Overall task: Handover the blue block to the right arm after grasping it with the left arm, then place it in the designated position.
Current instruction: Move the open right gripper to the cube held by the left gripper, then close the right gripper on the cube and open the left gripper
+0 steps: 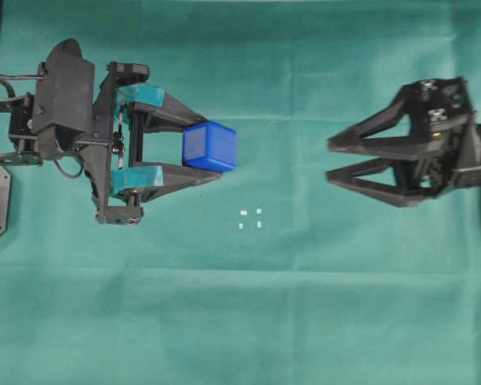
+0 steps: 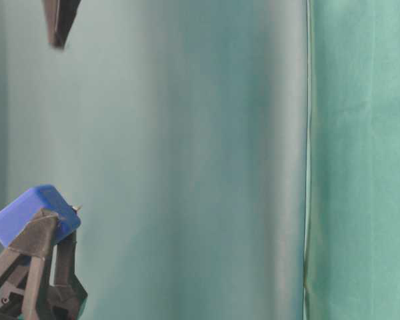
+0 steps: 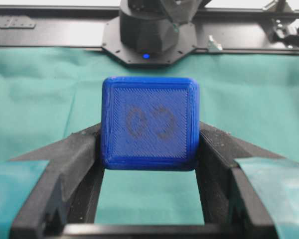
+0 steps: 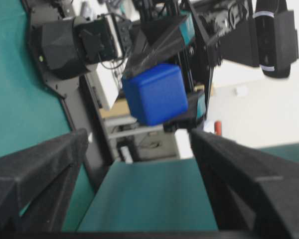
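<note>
Gripping the blue block (image 1: 211, 146) in left arm (image 1: 64, 100) jaws, right arm (image 1: 433, 136) jaws wide, empty

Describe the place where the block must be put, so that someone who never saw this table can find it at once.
Look at the green cloth between the two black arms. Just below the blue block, which the left gripper holds, sits the designated position: four tiny white marks forming a small square. They are the only white marks on the bare cloth.
</note>
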